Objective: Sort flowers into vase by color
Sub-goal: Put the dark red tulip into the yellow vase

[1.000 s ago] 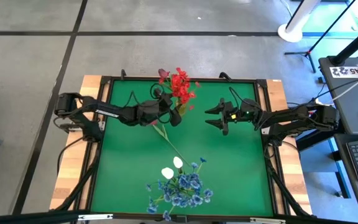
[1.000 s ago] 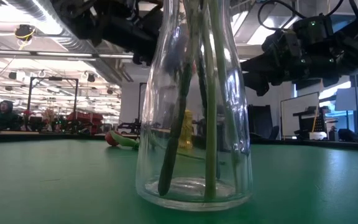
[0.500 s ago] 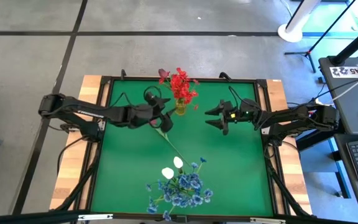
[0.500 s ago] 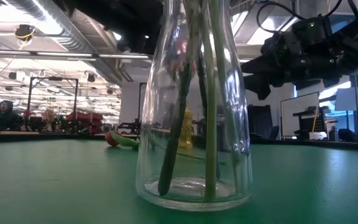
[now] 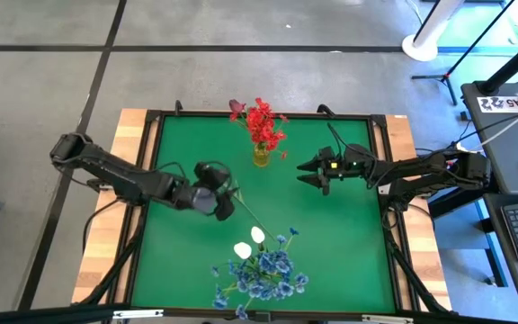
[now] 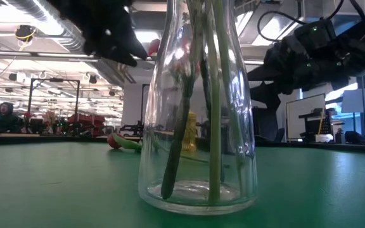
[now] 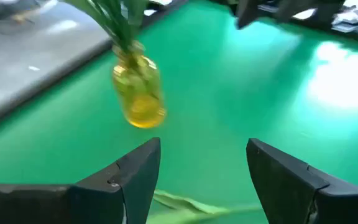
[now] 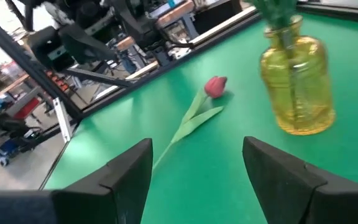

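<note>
Green felt covers the table, on which two vases and two arms are seen. Toward the left, the left gripper is held above the felt with its two fingers spread and nothing between them; a green leaf shows just beneath them in the left wrist view. One loose pink-red tulip is laid flat on the felt, its stem running from beside that gripper toward the near vase. At the near edge a clear glass vase is stood, holding blue clusters and two white buds. At the far edge a yellow vase is filled with red clusters. To the right, the right gripper is held in the air beside the yellow vase, fingers apart, empty.
</note>
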